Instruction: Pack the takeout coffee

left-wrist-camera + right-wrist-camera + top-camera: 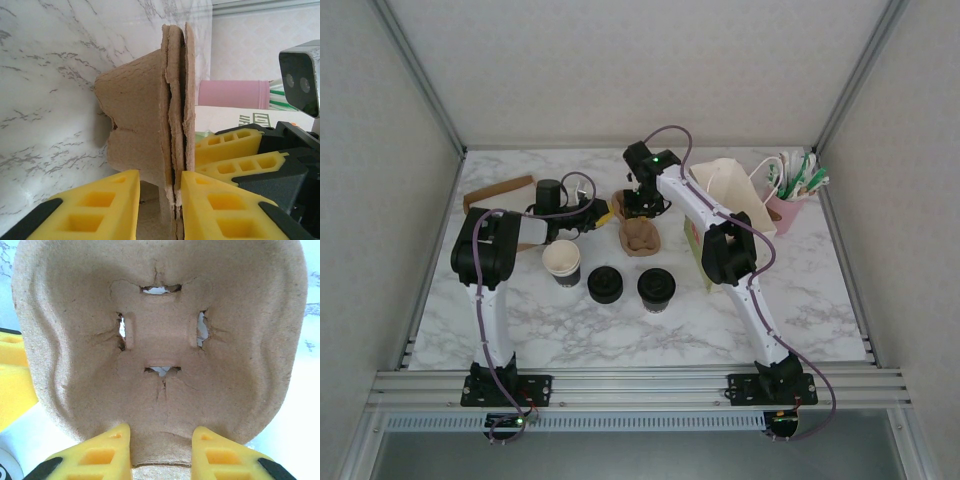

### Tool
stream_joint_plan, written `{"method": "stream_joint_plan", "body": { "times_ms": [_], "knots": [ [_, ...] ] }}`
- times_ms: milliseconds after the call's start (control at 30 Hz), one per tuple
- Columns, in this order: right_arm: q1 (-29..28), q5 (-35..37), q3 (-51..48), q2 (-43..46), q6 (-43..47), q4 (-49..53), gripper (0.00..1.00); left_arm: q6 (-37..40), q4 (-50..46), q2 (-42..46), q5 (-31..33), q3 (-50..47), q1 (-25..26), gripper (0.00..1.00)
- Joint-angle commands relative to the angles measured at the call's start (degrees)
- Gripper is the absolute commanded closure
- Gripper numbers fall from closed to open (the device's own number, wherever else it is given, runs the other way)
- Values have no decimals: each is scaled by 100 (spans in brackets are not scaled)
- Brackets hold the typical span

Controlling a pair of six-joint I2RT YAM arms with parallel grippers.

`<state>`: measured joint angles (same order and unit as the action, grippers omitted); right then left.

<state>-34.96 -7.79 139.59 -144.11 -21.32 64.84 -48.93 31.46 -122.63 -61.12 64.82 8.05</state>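
Note:
A brown pulp cup carrier (pixel 640 240) lies mid-table, its far end between both grippers. My left gripper (pixel 607 211) comes in from the left. In the left wrist view, my left gripper (pixel 159 175) is part open across the carrier (pixel 135 115) at its rim, where two stacked layers show with a slit between them. My right gripper (pixel 642 207) reaches down from the far side. In the right wrist view, my right gripper (pixel 161 429) is shut on the near lip of the carrier (pixel 160 340). The takeout coffee (pixel 657 290), a black cup with a lid, stands in front of the carrier, untouched.
An open cup with a cream inside (pixel 562 262) and a low black round piece (pixel 605 285) stand beside the coffee. A brown card tray is at the back left. A paper bag (pixel 735 195) and a pink holder (pixel 788 205) sit at the back right.

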Motion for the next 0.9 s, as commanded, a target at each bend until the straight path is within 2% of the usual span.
{"method": "stream_joint_plan", "body": {
  "times_ms": [0,867],
  "knots": [
    [-2,-227,-57,373,-56,-44,74,-11,160,-174,-102,101,33,72],
    [1,-42,-208,626,-62,-114,74,187,-167,-332,21,224,13,73]
  ]
}}
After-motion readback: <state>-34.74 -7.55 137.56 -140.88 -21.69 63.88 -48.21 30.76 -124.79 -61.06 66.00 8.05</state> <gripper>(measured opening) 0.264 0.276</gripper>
